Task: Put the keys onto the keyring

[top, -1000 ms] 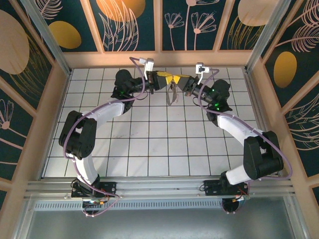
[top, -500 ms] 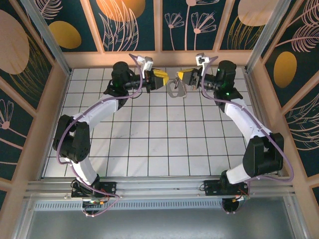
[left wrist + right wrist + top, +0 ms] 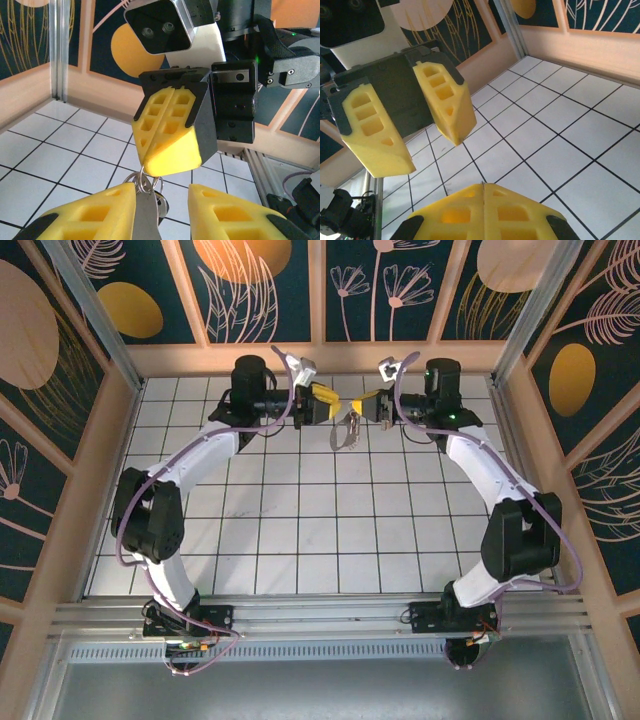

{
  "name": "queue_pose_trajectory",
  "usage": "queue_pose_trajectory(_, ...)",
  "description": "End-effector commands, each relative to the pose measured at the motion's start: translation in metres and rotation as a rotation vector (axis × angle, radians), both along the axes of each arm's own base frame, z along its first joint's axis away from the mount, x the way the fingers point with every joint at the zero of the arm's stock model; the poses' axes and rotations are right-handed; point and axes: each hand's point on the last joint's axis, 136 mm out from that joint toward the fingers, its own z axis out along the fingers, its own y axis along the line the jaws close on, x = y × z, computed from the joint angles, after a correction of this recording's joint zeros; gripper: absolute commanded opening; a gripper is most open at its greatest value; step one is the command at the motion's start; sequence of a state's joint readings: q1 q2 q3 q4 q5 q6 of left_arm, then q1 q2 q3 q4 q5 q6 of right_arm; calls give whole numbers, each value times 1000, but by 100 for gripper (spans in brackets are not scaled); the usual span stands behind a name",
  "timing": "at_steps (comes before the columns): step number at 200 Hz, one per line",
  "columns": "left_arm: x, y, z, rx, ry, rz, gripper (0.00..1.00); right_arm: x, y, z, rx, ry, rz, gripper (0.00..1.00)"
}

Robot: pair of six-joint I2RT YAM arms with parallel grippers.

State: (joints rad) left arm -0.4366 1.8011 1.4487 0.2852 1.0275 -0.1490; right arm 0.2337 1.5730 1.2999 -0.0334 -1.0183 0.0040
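The right gripper is pinching the small metal ring of the keyring between fingers pressed tight together. It is holding the ring up in the air over the far part of the tiled worktop, so the tan strap is hanging freely below. That looks deliberate: a lifted, dangling ring is offering an open edge to the other arm. The left gripper is facing it nose to nose, its yellow fingers standing spread on either side of the strap. Whether they are touching it I cannot tell. Something small, dark and silvery is hanging just beside the ring. It is possibly a key, but it is too blurred to say whether it is threaded on. I judge that the arms are working at the threading step, with the right arm acting as the steady holder.
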Motion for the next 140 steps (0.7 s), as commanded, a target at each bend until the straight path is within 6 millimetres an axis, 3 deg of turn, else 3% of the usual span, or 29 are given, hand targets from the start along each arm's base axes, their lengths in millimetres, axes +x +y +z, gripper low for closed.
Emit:
queue_pose_trajectory(1,2,-1,-4,6,-3,-42,33,-9,7,18,30,-51,84,0)
queue_pose_trajectory(140,-2,-6,1,-52,32,-110,32,-23,20,26,64,-70,154,0)
